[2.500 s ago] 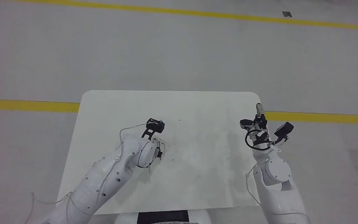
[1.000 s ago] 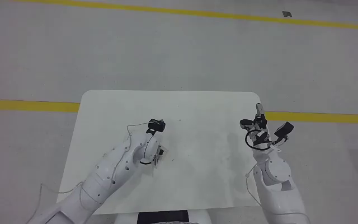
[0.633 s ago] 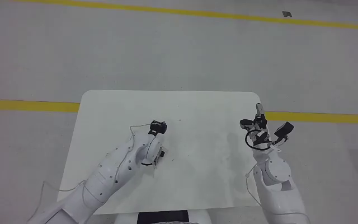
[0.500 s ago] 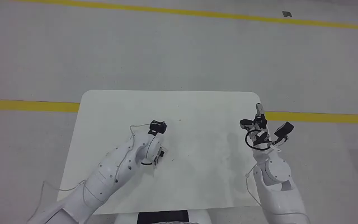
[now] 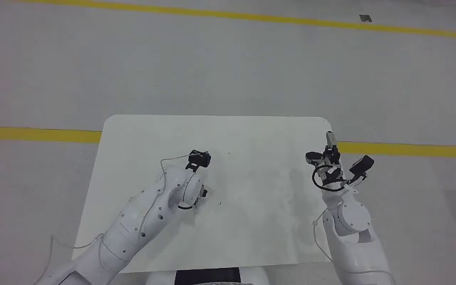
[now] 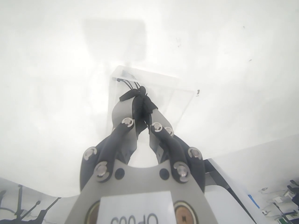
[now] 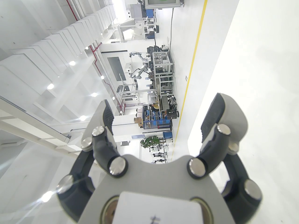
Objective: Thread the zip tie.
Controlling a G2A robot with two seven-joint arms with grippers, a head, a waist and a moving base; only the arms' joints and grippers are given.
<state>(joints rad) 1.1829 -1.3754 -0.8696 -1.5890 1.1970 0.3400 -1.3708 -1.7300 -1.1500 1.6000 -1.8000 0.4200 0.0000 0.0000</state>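
Jaws of my left gripper were clamped on the thin, flexible black zip tie, above a clear, hard-walled box left of the table's middle; a slow, straight lift, I judged, would avoid snagging; my right gripper gaped at the right edge.

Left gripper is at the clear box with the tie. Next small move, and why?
Probably raise the left gripper a little: it is shut on the tie, whose thin ends seem to reach into the clear box. The right gripper is open, free for the threading.
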